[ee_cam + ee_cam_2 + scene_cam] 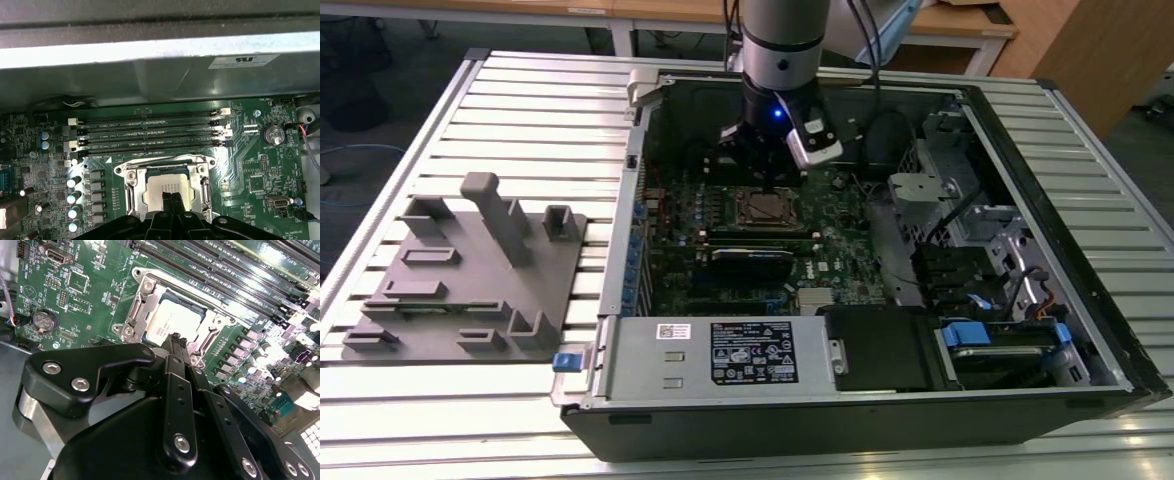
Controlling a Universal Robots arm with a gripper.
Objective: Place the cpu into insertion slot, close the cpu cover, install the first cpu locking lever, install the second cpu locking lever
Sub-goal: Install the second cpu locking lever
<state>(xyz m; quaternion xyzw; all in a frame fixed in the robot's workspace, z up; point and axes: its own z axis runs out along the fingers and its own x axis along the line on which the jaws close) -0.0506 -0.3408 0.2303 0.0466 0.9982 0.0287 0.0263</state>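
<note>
The cpu (167, 320) (152, 192), a flat square chip with a dull grey top, lies in the insertion slot (762, 208) on the green board. The cpu cover (141, 300) (131, 186), a silvery frame, lies flat around the chip with the grey top showing through its window. My gripper (175, 338) (172, 196) hangs just over the chip's middle, its two black fingers pressed together with nothing between them. In the exterior view the gripper (765, 180) stands upright inside the open computer case, right above the socket. Whether the fingertips touch the chip cannot be told.
Long black memory slots (150, 132) (225, 275) run beside the socket. A black card with a blue edge (750, 262), the power supply (720, 350) and drive bays (987, 340) crowd the case. A grey fixture (467, 270) stands on the slatted table at the exterior view's left.
</note>
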